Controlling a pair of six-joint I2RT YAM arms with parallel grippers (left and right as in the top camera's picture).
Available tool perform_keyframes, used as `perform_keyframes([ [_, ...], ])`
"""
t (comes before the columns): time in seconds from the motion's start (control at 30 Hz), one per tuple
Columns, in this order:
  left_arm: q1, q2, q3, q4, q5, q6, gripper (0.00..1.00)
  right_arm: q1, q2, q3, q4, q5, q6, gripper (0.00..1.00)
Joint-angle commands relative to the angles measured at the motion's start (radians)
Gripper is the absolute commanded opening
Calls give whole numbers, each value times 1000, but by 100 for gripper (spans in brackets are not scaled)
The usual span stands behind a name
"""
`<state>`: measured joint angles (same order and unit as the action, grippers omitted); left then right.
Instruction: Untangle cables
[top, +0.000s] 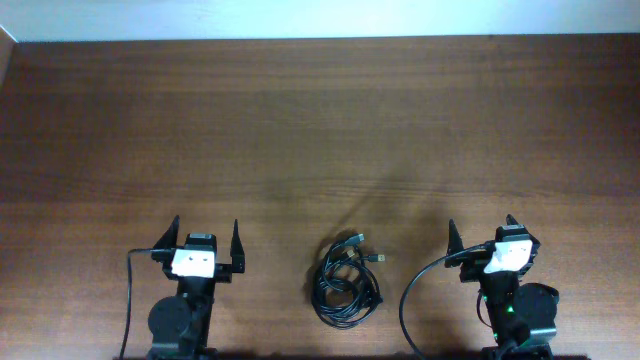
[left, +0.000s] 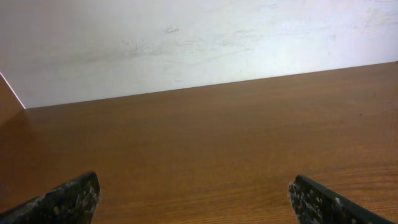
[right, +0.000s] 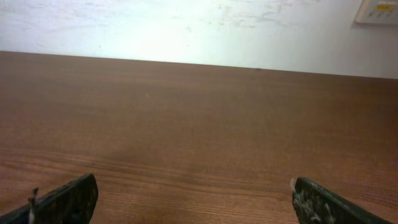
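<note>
While both arms rest at the near edge, the cables (top: 346, 283) lie bundled between them.
Left gripper (top: 205, 232) spread wide, well apart from the bundle on the wooden table (top: 320, 120); right gripper (top: 482, 228) equally spread, also apart.

Open table (top: 320, 130) stretches beyond the cables (top: 347, 283) and to both sides. Only the left gripper (top: 206, 228) and right gripper (top: 482, 228), jaws spread wide, flank the cables, each well apart.
</note>
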<state>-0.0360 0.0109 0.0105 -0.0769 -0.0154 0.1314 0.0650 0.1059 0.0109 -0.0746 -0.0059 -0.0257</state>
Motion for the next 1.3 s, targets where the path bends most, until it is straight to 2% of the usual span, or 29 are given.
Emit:
perform_keyframes([
  [0.0,6,-5,-2,-7,-6,9,99,-6,-1,-5,-5,-16,12,99],
  [1.03,6,-5,-1,32,-5,9,99,-6,-1,-5,-5,-17,12,99],
  [1.27,6,-5,-1,-5,54,9,99,-6,-1,-5,-5,-16,12,99],
])
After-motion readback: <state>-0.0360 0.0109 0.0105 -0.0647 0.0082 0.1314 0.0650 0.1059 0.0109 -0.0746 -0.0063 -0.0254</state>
